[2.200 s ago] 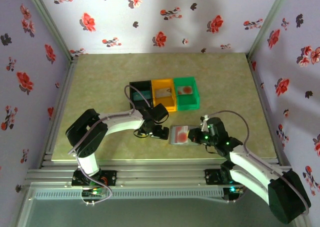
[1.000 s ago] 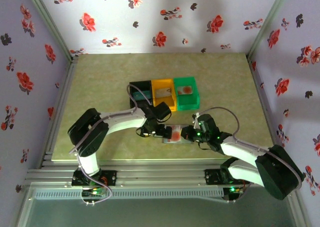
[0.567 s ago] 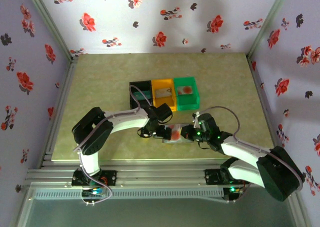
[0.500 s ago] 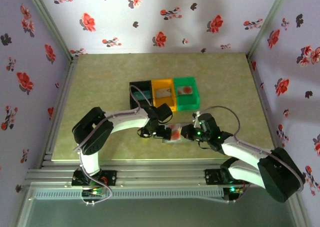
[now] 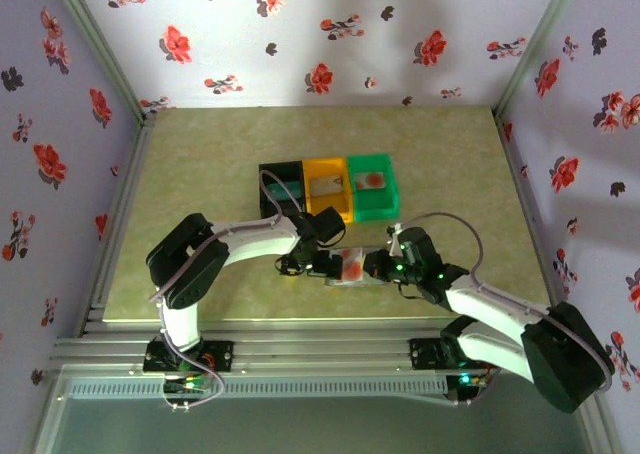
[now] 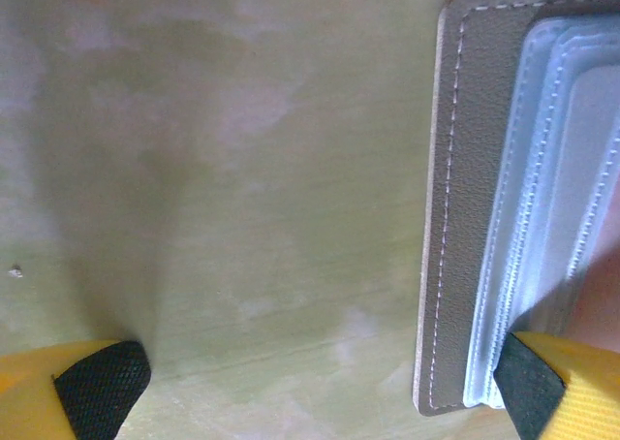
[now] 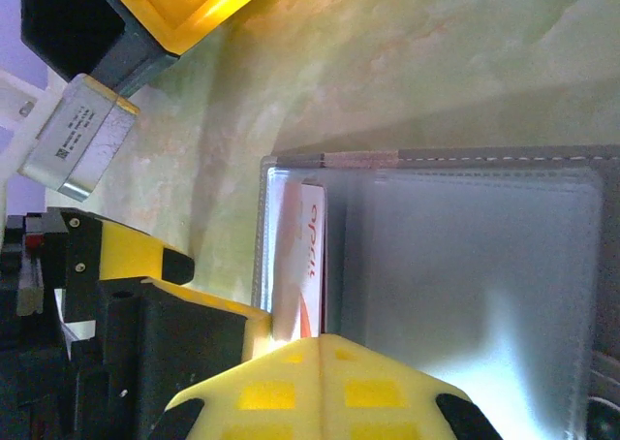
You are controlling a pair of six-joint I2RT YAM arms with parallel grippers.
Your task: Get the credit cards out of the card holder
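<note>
Two pincers meet at the card holder (image 5: 352, 267), lying open on the table (image 5: 200, 174) mid-frame in the top view, just below the bins (image 5: 330, 186). The left pincer (image 6: 310, 392) gapes wide astride its edge, and the right pincer (image 7: 320, 401) is closed tight over it. Closing now, the left may pinch the whole panel instead of the red-printed card (image 7: 305, 256), dragging the holder along.

The worktop (image 5: 200, 164) is showing mottled olive-green and beige. The walls (image 5: 330, 44) are wearing pale lilac scattered with red and dark flowers. The black bin (image 5: 280, 180), the orange-yellow bin (image 5: 327, 184) and the green bin (image 5: 372, 179) are each showing one plain colour. The card holder (image 6: 448, 217) is showing grey with white stitching and frosted clear pockets. The card (image 7: 308, 256) is showing white with red-orange print. The left gripper (image 6: 312, 387) is showing yellow fingers (image 6: 29, 401) with black woven-textured pads (image 6: 102, 382). The right gripper (image 7: 320, 353) is showing yellow too.
</note>
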